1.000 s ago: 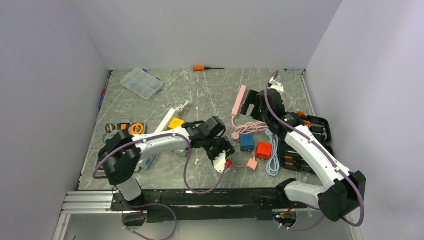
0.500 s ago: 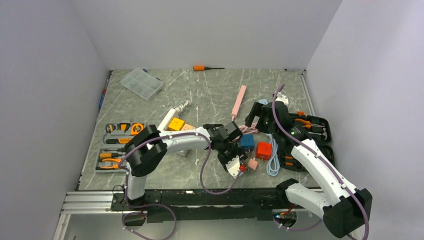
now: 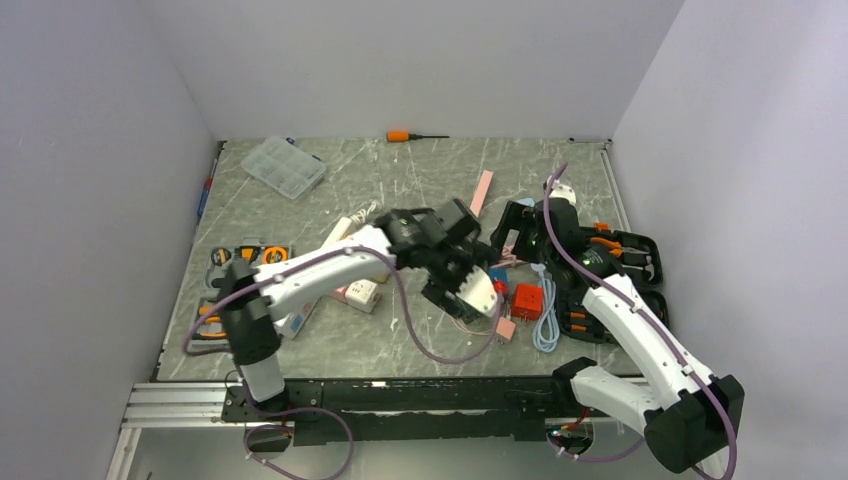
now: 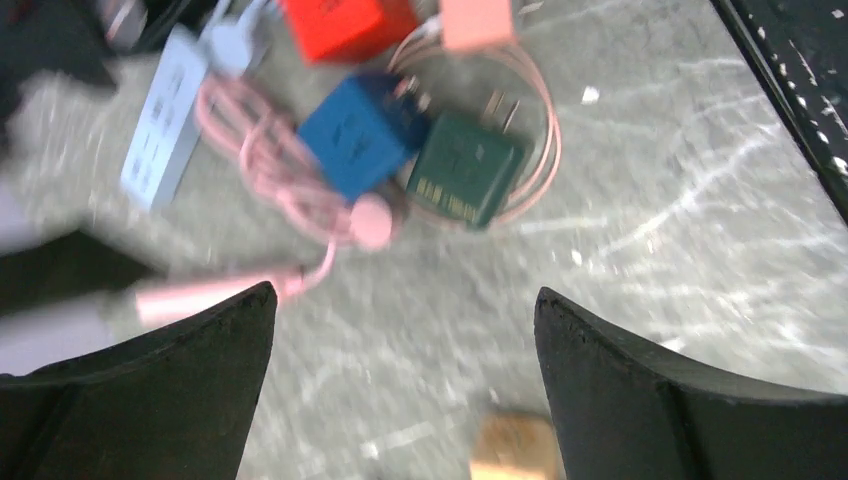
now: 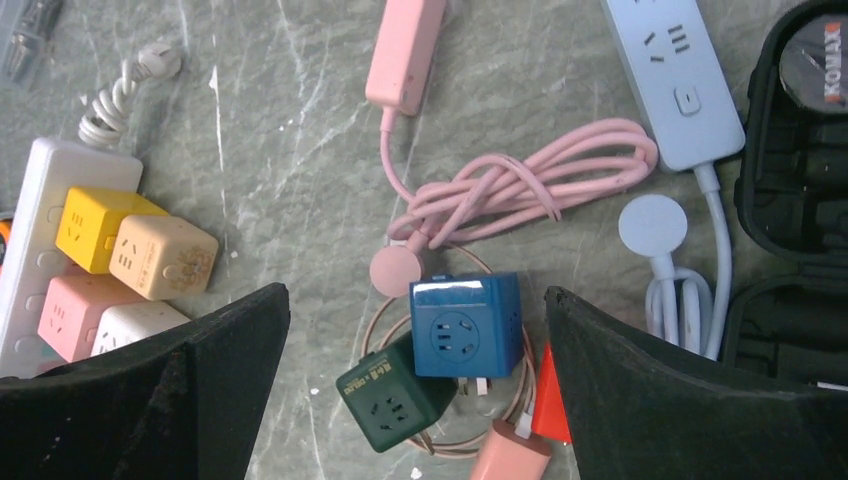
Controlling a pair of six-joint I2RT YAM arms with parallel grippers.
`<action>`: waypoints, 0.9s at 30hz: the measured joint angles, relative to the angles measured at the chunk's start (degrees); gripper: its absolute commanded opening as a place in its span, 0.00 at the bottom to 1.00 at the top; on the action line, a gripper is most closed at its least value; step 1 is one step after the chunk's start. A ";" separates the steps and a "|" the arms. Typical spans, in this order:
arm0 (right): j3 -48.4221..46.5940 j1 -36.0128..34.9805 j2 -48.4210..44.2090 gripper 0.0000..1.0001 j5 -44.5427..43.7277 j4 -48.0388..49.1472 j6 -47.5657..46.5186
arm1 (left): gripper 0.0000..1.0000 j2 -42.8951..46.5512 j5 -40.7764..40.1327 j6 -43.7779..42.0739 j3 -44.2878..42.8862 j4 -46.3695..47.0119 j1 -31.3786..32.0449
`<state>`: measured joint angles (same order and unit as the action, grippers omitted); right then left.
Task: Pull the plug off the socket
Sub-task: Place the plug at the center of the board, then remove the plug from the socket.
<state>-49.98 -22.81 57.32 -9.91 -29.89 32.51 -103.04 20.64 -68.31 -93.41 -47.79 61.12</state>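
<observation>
Right wrist — socket (image 5: pixel 25 262) lengthwise along left edge, corded end up-frame; both jaws apart.

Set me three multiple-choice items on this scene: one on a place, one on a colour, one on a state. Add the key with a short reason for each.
1. Where does the dark green plug cube lie?
A. stacked on a red cube
B. on the table, right against the blue cube
C. hanging in the air

2. What colour is the bundled cord just beyond the blue cube?
A. black
B. green
C. pink

3. How do the jaws of the left gripper stand?
A. wide open, nothing between them
B. shut on the blue cube
C. shut on the bundled cord

Key:
1 B, both wrist views show it resting on the marbled top beside the blue cube.
2 C, the looped bundle is pale pink.
3 A, the left wrist view shows bare table between the two spread fingers.
</observation>
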 measured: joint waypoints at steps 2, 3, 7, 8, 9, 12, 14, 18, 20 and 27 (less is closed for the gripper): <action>-1.49 0.02 1.03 1.00 0.00 -0.17 -0.66 | 0.99 4.44 -1.55 3.96 -1.66 -4.00 -1.92; -2.45 0.00 1.73 1.00 0.00 -0.15 -0.98 | 0.99 6.64 -2.38 6.05 -2.45 -5.86 -3.21; -5.53 0.02 4.52 1.00 1.16 0.39 -1.49 | 0.99 14.49 -5.62 15.93 -4.76 -11.67 -12.02; -5.79 0.00 5.16 1.00 1.92 1.01 -1.49 | 0.99 16.04 -6.54 18.93 -5.09 -12.66 -15.45; -5.86 0.00 5.92 1.00 3.13 1.97 -1.46 | 0.99 17.03 -7.17 21.49 -5.09 -13.33 -18.49; -5.86 -0.90 9.16 0.99 5.99 4.46 -1.40 | 0.99 18.47 -7.63 29.16 -4.02 -14.99 -28.92; -5.88 -2.60 12.28 0.98 6.97 5.97 -1.42 | 0.99 18.95 -8.11 33.16 -0.61 -15.17 -35.01; -6.62 -7.78 17.81 0.98 6.73 6.84 -1.55 | 0.99 19.50 -9.60 38.42 11.61 -14.53 -43.60; -8.22 -10.23 20.11 0.97 6.03 6.86 -1.88 | 0.99 19.69 -10.21 39.93 18.45 -13.42 -46.60; -13.88 -14.43 22.45 0.95 4.17 7.10 -2.99 | 0.93 23.32 -12.26 41.22 33.35 -7.34 -49.31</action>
<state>-63.86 -37.23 79.77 -5.74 -22.79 29.52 -79.72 8.38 -27.09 -60.05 -55.13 11.81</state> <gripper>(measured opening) 0.965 0.993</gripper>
